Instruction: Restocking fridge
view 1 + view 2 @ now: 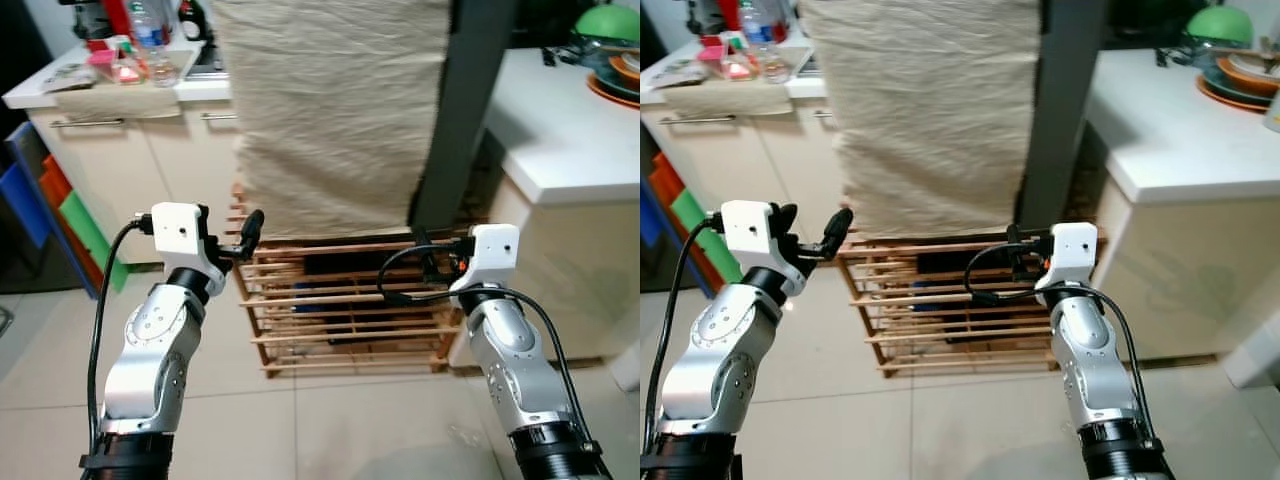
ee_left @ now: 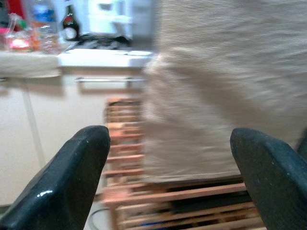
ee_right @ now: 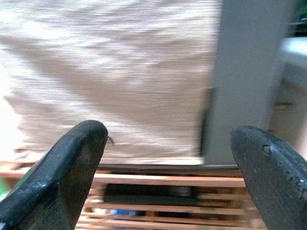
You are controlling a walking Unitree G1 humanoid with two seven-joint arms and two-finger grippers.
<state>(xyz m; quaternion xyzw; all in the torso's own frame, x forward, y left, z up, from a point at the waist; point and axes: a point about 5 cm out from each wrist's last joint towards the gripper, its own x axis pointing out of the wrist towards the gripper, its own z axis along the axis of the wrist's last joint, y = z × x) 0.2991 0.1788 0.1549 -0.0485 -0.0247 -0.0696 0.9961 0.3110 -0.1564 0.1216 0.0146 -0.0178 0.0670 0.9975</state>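
Both silver arms are raised with elbows bent, forearms reaching forward toward the wooden slatted rack [image 1: 340, 300]. The left tool [image 1: 245, 240] is held level with the rack's top left corner, just beside it, black fingers spread apart and holding nothing. The right tool [image 1: 430, 262] is held before the rack's upper right part, its fingers likewise spread wide and holding nothing. A black cable loops from each white wrist housing.
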